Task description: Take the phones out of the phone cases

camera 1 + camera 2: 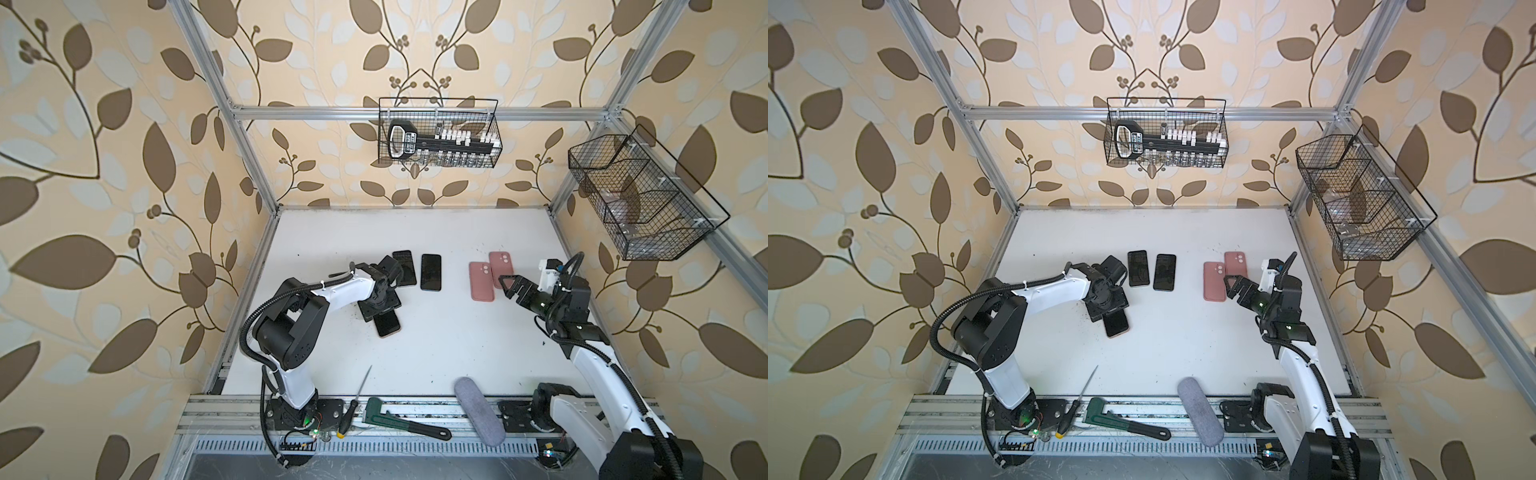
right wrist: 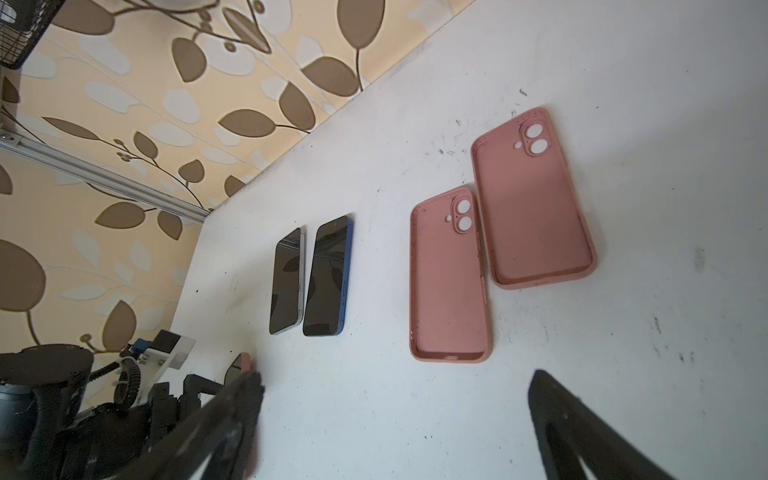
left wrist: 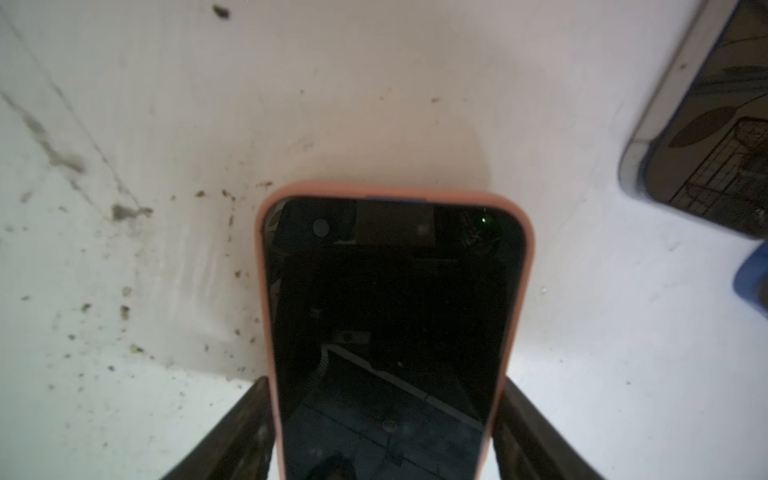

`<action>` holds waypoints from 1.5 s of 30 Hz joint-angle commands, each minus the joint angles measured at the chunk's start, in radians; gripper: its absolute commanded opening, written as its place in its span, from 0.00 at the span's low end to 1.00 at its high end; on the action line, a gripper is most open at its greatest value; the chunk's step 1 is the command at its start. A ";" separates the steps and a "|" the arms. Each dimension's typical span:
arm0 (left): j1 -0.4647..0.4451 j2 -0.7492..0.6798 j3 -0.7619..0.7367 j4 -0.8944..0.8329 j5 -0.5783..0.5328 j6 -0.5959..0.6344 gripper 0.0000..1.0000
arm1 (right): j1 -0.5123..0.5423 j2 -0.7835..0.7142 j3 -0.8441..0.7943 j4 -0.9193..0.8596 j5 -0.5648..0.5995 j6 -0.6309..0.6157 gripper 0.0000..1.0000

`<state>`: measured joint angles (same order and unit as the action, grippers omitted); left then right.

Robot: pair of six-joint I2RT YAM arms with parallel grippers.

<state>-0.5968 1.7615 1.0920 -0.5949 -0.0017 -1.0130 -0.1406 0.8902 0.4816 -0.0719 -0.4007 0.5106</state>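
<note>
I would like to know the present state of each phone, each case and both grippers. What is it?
Cased phone: in its pink case, screen up, clamped at its sides.
Left gripper: shut on the cased phone.
Right gripper: open, empty.
Grey phone: bare, screen up.
Blue phone: bare, screen up.
Front case: empty, inside up.
Back case: empty, inside up.

No text legible. Back wire basket [image 1: 497,124]: black tool handle [image 1: 395,141] carries a pale label [image 1: 410,143] with dark lettering, too small and blurred to read in both top views. Wrist views: nothing readable.
</note>
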 commanded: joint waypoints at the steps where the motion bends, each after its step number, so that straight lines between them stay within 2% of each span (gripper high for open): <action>1: -0.034 -0.048 0.005 0.039 -0.013 -0.157 0.57 | -0.005 -0.011 -0.015 0.006 -0.023 -0.026 1.00; 6: -0.088 0.007 0.076 0.006 -0.044 -0.206 0.59 | -0.008 -0.001 -0.016 0.010 -0.041 -0.039 1.00; 13: -0.122 0.047 0.087 0.031 -0.049 -0.263 0.63 | -0.022 0.006 -0.021 0.008 -0.061 -0.059 1.00; 19: -0.129 0.061 0.109 0.029 -0.054 -0.259 0.74 | -0.027 -0.002 -0.027 0.000 -0.066 -0.067 1.00; 23: -0.130 0.055 0.126 0.021 -0.064 -0.249 0.90 | -0.027 -0.009 -0.021 -0.020 -0.071 -0.080 1.00; 26: -0.131 0.054 0.143 0.011 -0.074 -0.234 0.97 | -0.027 -0.014 -0.012 -0.041 -0.075 -0.091 1.00; 33: -0.132 0.009 0.149 0.004 -0.078 -0.216 0.99 | -0.021 -0.031 0.019 -0.083 -0.105 -0.115 1.00; 40: -0.132 -0.146 0.166 -0.074 -0.163 -0.128 0.99 | 0.076 0.003 0.098 -0.166 -0.046 -0.150 1.00; 45: -0.121 -0.252 0.186 -0.126 -0.205 -0.037 0.99 | 0.238 0.025 0.152 -0.194 0.107 -0.146 1.00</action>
<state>-0.7204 1.5776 1.2354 -0.6529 -0.1356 -1.1294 0.0319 0.9024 0.5907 -0.2222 -0.3943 0.3878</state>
